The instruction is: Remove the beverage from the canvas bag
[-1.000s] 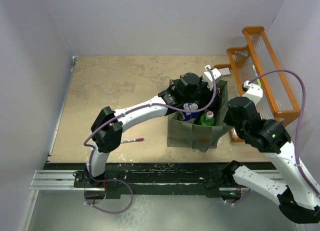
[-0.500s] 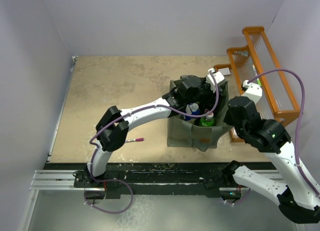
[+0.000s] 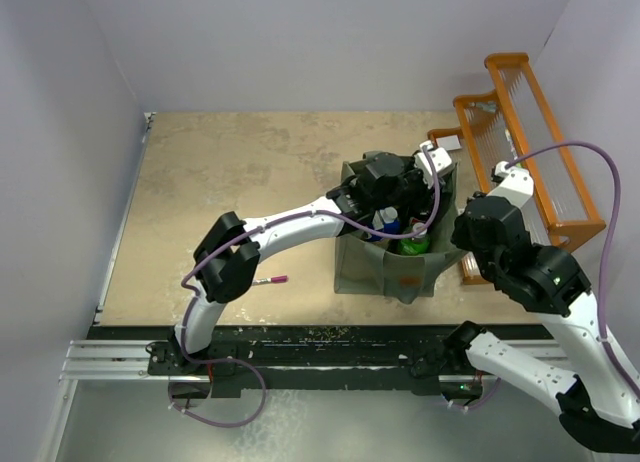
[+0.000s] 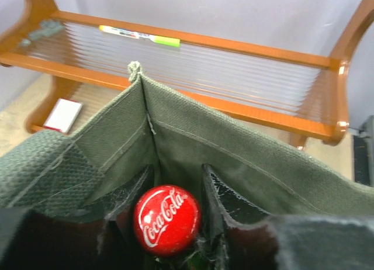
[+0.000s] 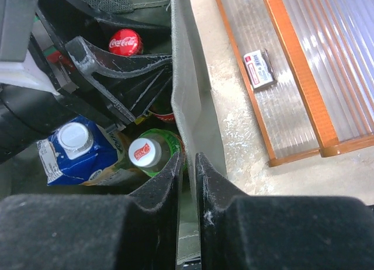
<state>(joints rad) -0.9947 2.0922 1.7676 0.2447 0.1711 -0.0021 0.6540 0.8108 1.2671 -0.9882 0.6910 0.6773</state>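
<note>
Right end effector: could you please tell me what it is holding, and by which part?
The right end effector is holding nothing; it is slightly open around the top edge of one side wall of the canvas bag.

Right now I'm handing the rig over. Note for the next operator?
Left tool: open, down inside the canvas bag, straddling the red-capped cola bottle; no grip visible yet.
Right tool: slightly open around the bag's side wall, not holding it.
Blue carton and green bottle are also in the bag.
Done: nothing is out.
Left to do: close on the bottle and lift it clear.
</note>
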